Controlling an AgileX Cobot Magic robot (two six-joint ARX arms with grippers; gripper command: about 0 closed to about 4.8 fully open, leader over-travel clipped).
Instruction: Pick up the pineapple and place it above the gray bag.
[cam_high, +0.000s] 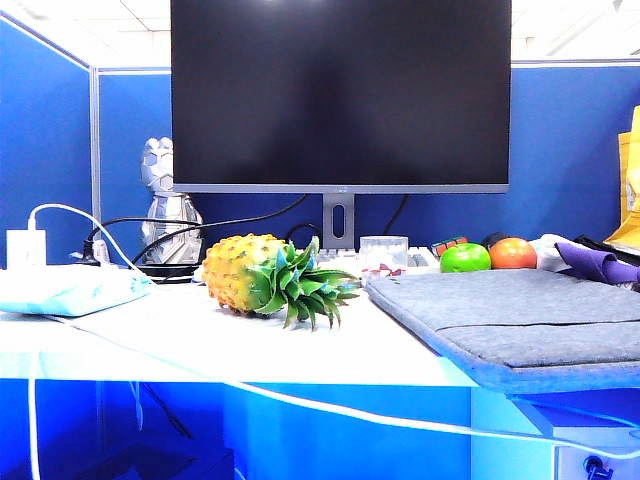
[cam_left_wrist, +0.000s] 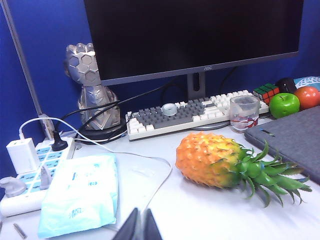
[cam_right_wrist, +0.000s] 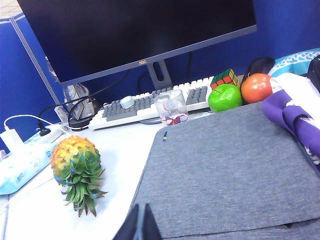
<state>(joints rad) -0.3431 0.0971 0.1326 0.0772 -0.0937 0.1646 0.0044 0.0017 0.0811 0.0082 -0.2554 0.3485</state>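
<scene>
Lying sideways on the white surface (cam_high: 200, 330), the pineapple (cam_high: 262, 276) rests left of the gray bag (cam_high: 520, 315); left gripper (cam_left_wrist: 139, 225) and right gripper (cam_right_wrist: 139, 224) hover closed, empty.

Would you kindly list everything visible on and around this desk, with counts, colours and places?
pineapple: one, yellow-orange with green crown, lying on its side, desk centre.
gray bag: one, gray, flat on the desk's right.
monitor: one, black, at the back.
keyboard: one, white and gray, under the monitor.
glass cup: one, clear, before the keyboard.
green apple: one, behind the bag.
orange fruit: one, beside the apple.
puzzle cube: one, multicoloured, behind the apple.
purple cloth: one, far right.
wipes pack: one, pale blue, left.
power strip: one, white, far left.
silver figurine: one, back left.
left gripper: shut, near edge, short of the pineapple.
right gripper: shut, over the bag's near edge.
</scene>
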